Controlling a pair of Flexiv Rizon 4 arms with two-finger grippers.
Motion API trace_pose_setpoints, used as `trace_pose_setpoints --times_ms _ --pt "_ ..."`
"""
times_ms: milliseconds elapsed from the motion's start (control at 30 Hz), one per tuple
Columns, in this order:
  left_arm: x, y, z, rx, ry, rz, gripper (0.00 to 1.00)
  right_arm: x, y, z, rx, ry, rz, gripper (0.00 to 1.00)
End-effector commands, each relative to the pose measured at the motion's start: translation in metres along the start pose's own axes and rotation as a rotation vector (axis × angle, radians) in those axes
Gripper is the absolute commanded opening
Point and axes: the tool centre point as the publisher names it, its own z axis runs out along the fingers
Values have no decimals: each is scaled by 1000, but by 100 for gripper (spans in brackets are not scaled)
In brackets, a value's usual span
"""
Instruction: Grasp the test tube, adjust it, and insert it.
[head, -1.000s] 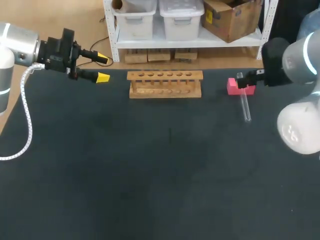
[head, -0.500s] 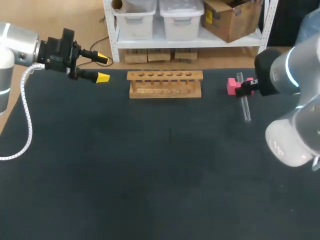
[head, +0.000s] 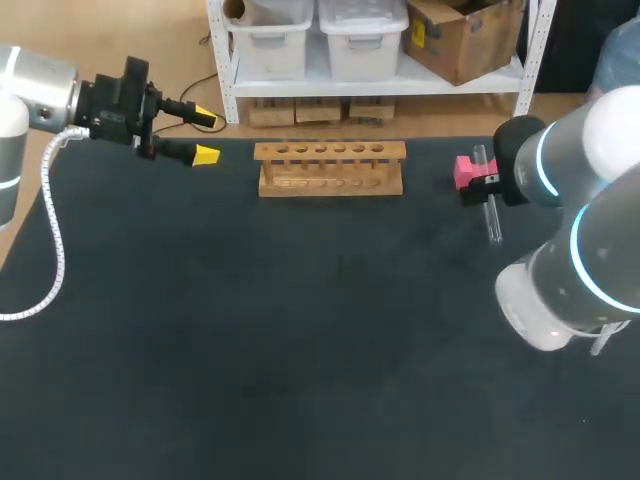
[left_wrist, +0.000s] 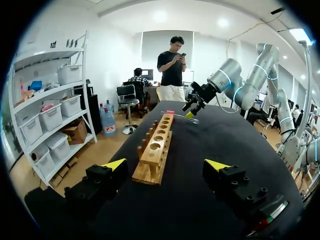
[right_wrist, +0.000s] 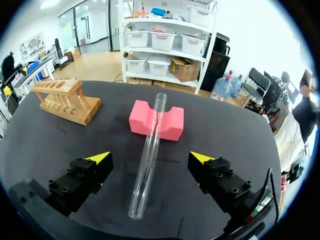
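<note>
A clear test tube (right_wrist: 148, 147) lies with one end propped in the notch of a pink foam block (right_wrist: 170, 122) and the other end on the black table. My right gripper (right_wrist: 150, 157) is open, a finger on each side of the tube, neither touching it. From above, the right wrist covers part of the tube (head: 492, 220) next to the block (head: 464, 170). The wooden rack (head: 330, 168) with a row of holes stands at the table's far middle. My left gripper (head: 205, 136) hangs open and empty at the far left, looking along the rack (left_wrist: 156, 145).
The black table (head: 300, 340) carries only the rack, block and tube. The right arm's white elbow (head: 545, 300) hangs over the table's right side. The left arm's cable (head: 50, 260) droops over the left edge.
My right arm has swung left, bringing its wrist over the pink block and the tube's upper end. The tube, rack and left arm have not moved.
</note>
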Motion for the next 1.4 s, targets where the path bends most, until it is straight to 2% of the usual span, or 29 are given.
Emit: trace_pose_setpoints --times_ms 33,133,467,1000,1400 --pt "0 1 0 2 1 0 100 1 2 11 242 -26 3 100" --pt "0 1 0 2 1 0 100 1 1 17 226 -53 13 100" --pt "0 1 0 2 1 0 100 -2 0 23 215 -63 13 100" --pt "0 1 0 2 1 0 100 -2 -4 34 97 -133 71 100" --pt "0 1 0 2 1 0 100 1 -6 37 80 -136 79 100"
